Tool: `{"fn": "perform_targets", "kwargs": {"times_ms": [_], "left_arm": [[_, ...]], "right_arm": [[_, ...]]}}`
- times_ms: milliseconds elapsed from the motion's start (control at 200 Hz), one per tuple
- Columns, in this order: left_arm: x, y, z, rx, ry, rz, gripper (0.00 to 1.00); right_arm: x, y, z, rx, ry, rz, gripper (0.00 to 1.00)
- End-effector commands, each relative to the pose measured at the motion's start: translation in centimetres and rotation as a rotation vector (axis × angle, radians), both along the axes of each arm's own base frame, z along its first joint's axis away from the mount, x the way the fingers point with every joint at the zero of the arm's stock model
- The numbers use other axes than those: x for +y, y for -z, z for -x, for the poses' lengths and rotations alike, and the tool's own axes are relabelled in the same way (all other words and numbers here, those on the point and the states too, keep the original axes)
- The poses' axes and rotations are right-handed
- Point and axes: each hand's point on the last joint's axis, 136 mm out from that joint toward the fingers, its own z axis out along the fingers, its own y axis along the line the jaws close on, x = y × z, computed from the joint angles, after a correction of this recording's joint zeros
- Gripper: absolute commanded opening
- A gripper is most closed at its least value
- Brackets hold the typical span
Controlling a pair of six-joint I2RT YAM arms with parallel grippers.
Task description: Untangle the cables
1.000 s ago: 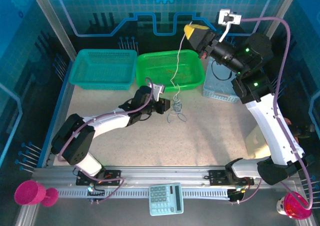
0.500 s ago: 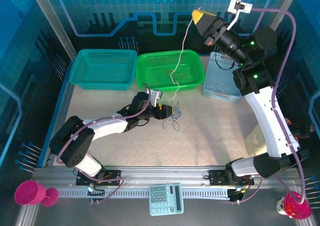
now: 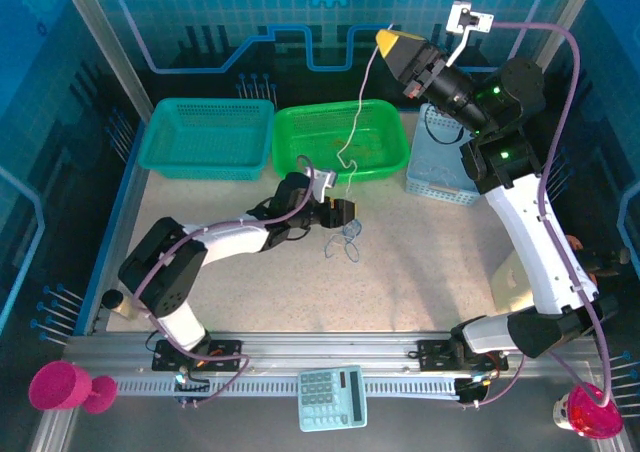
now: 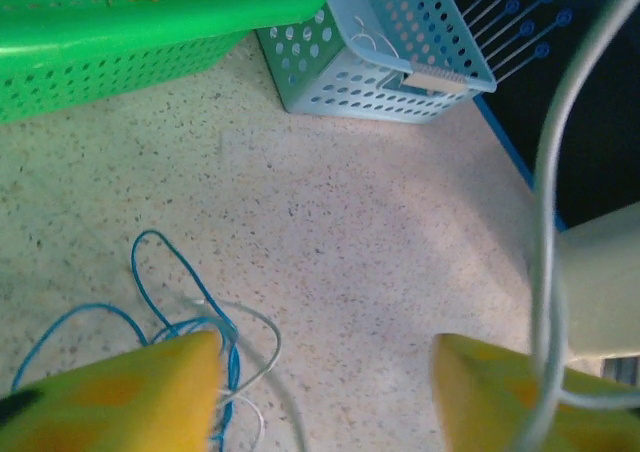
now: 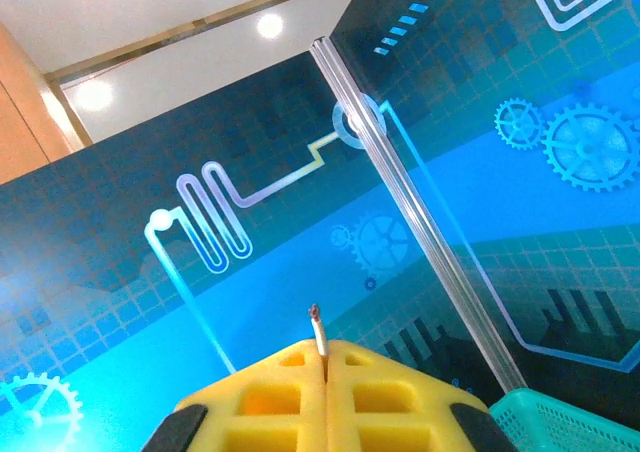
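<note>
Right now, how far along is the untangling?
Early. Done: one end of the white cable is lifted high, pinched in the shut right gripper. In hand: the open left gripper hovers at the blue cable on the table. Left: blue and white loops lie tangled together there.

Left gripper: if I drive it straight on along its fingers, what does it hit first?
The left gripper would likely meet bare tabletop first, beside the blue cable; the light-blue basket stands further along. Depth is unclear.
</note>
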Motion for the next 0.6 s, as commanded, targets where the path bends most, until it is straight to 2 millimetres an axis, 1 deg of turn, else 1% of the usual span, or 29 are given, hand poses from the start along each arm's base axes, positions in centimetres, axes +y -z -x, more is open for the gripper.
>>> {"fn": "perform_targets", "kwargs": {"times_ms": [0, 65, 100, 155, 275, 400, 485, 595], "left_arm": [[-1.5, -0.5, -0.4, -0.017, 0.033, 0.035, 0.33], [-1.6, 0.2, -0.5, -0.004, 0.026, 0.035, 0.13], [-1.6, 0.7, -0.5, 0.005, 0.022, 0.031, 0.07], [-1.5, 1.5, -0.5, 0.019, 0.017, 0.025, 0.0], [-1.0, 3.4, 0.2, 0.06, 0.01, 0.013, 0.0], [-0.3, 5.0, 1.0, 0.09, -0.005, 0.008, 0.0], [0.0, 5.6, 1.4, 0.102, -0.012, 0.007, 0.0], [0.3, 6.0, 1.7, 0.111, -0.019, 0.011, 0.0]], "right_arm": [[-0.3, -2.4, 2.4, -0.079, -0.019, -0.027, 0.0], [-0.5, -2.8, 2.4, -0.09, -0.014, -0.028, 0.0], [-0.7, -3.2, 2.4, -0.096, -0.01, -0.031, 0.0], [-1.1, -3.7, 2.3, -0.107, 0.0, -0.038, 0.0], [-2.4, -5.0, 2.2, -0.13, 0.032, -0.058, 0.0], [-4.1, -6.4, 1.9, -0.155, 0.079, -0.087, 0.0], [-4.7, -6.9, 1.8, -0.164, 0.088, -0.098, 0.0], [-5.2, -6.9, 1.6, -0.163, 0.102, -0.1, 0.0]]}}
